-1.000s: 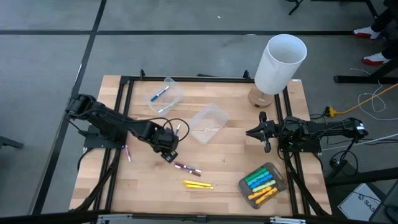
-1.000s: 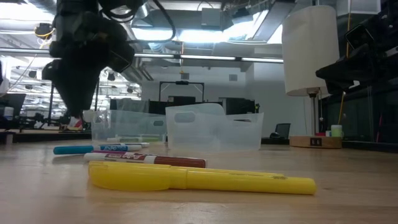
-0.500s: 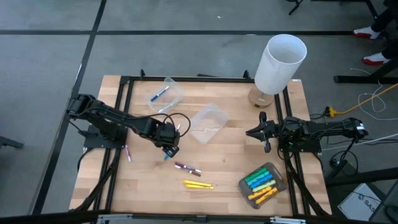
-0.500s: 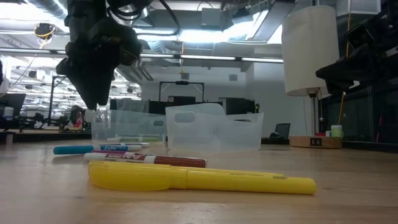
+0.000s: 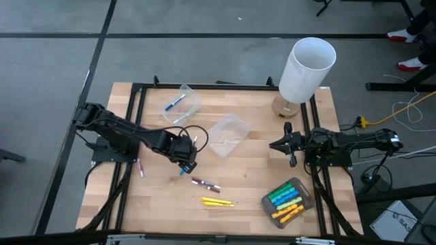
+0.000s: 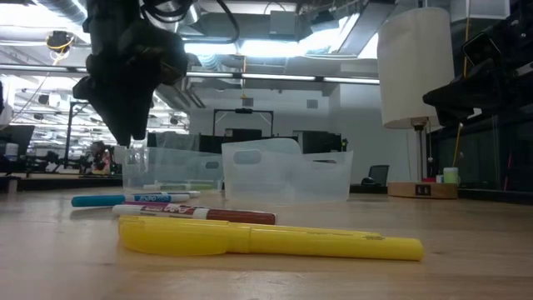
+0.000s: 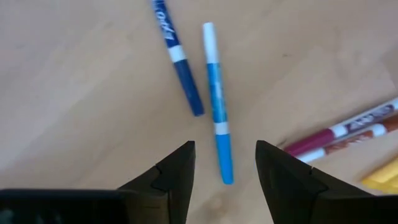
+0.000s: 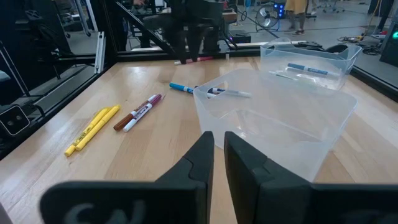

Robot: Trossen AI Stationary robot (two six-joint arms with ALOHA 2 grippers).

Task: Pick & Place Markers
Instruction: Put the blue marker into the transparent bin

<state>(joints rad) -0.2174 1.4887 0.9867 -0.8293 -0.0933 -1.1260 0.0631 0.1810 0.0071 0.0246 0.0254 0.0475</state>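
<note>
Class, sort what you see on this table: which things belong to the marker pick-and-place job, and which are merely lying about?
Part of the job:
- light blue marker below the open left gripper
- dark blue marker
- maroon markers
- yellow markers
- clear tubs

Just lying about:
- white lamp
- right gripper, waiting at the table's edge

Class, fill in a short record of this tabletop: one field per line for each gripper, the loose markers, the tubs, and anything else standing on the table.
Left gripper: open, above a light blue marker lying on the table
Right gripper: shut, empty, waiting at the table's right side
Other loose markers: blue-capped white, maroon pair, yellow pair
Tubs: empty tub; tub holding a blue marker; tub of sorted markers
Also: white cylinder
</note>
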